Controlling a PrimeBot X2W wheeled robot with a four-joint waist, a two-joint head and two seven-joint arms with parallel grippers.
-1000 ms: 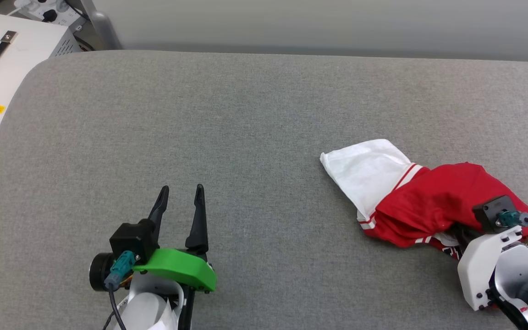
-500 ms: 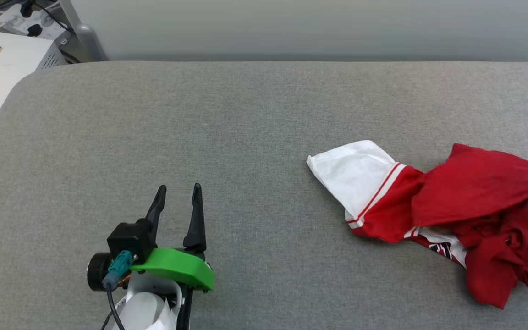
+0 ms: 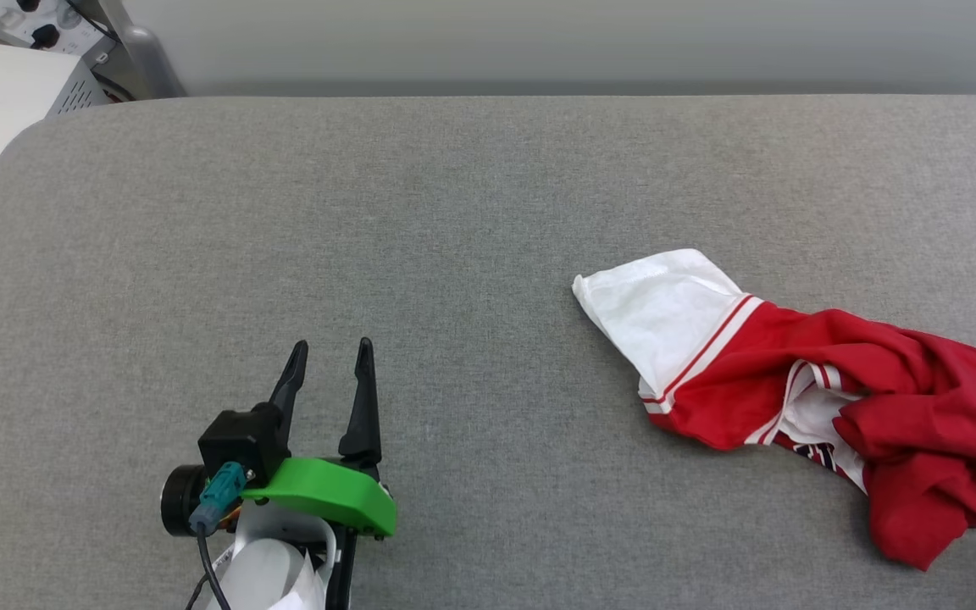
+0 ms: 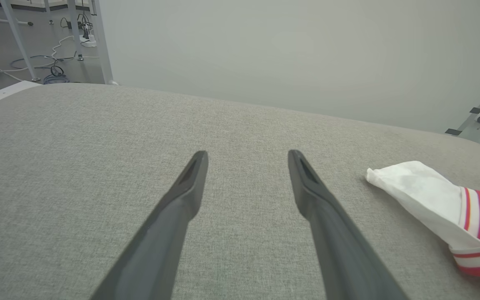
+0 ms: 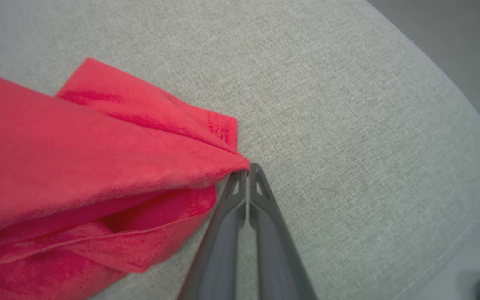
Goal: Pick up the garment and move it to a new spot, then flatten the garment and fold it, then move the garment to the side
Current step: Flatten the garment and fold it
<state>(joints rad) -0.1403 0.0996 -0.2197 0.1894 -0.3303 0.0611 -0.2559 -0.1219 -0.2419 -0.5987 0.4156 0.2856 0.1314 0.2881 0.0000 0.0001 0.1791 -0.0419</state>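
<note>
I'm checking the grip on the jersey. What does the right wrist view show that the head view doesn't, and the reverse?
Right wrist view: the right gripper, shut, pinching a red edge of the garment. Head view: the left gripper, open above the grey table, plus the garment's white sleeve and striped trim. Both: the red garment, crumpled on that table.

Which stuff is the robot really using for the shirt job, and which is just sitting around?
For the job: red shirt; right hand, pinching its edge; left hand, open; grey table.
Just lying about: white box; power strip; floor cables.
</note>
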